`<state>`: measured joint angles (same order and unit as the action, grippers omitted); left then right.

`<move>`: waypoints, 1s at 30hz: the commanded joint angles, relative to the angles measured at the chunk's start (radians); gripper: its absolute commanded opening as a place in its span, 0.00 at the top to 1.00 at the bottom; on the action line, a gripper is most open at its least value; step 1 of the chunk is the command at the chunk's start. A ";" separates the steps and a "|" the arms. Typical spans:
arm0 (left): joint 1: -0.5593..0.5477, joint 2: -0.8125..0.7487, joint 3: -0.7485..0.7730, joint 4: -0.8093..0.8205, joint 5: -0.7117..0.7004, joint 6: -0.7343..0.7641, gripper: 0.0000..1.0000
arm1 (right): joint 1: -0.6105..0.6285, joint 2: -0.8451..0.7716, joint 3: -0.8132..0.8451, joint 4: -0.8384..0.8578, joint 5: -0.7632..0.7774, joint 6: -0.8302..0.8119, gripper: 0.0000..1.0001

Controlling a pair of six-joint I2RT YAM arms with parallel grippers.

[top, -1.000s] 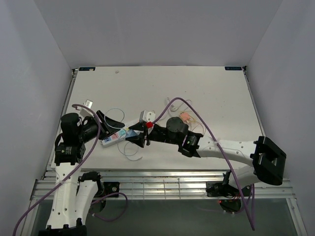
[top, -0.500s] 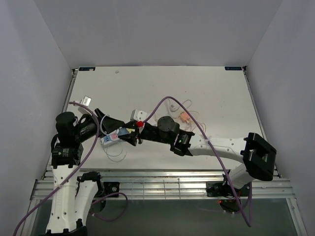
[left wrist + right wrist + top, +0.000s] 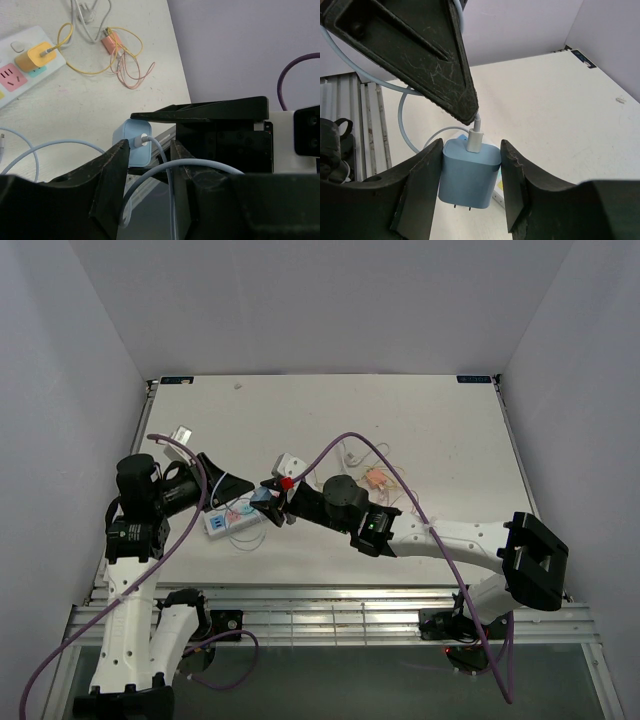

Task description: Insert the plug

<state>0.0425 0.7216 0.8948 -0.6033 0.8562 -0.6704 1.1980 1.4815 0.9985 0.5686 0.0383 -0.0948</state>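
Two arms meet over the near-left part of the table (image 3: 440, 420). The right gripper (image 3: 470, 167) grips the blue plug (image 3: 469, 182) between its fingers (image 3: 427, 175), jaws closed onto its two flat sides, with the prongs pointing down. The plug hangs above the tabletop, just at the right end of the white power strip (image 3: 225, 521), not in any socket. A white connector (image 3: 474, 140) sits in the top of the plug, and the pale blue cable (image 3: 167, 172) leads from it. The left gripper (image 3: 148, 150) hovers just left of the plug. Its jaws stand narrowly apart, and the cable runs through the gap, lying against one finger rather than pinched. The right wrist's white camera housing is just beyond the plug on the far side. An orange connector with thin wires (image 3: 377, 478) lies further right.
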 commanded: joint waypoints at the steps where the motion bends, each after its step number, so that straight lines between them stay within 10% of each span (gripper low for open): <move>1: -0.003 0.004 -0.007 0.056 0.078 0.017 0.52 | 0.000 -0.012 0.009 -0.015 0.064 -0.020 0.80; 8: -0.016 0.027 -0.007 0.059 0.096 0.034 1.00 | -0.002 0.029 0.058 -0.079 0.083 -0.013 0.80; 14: -0.023 0.032 0.010 0.059 0.107 0.041 1.00 | -0.002 0.049 0.066 -0.095 0.095 0.009 0.71; 20: -0.026 0.044 0.026 0.048 0.115 0.051 1.00 | 0.000 0.059 0.104 -0.156 0.097 0.024 0.40; 30: -0.026 0.062 0.038 0.016 0.095 0.078 1.00 | -0.002 0.076 0.123 -0.187 0.159 0.055 0.27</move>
<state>0.0219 0.7879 0.8925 -0.5842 0.9318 -0.6102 1.1973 1.5532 1.0786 0.3588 0.1570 -0.0570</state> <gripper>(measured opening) 0.046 0.727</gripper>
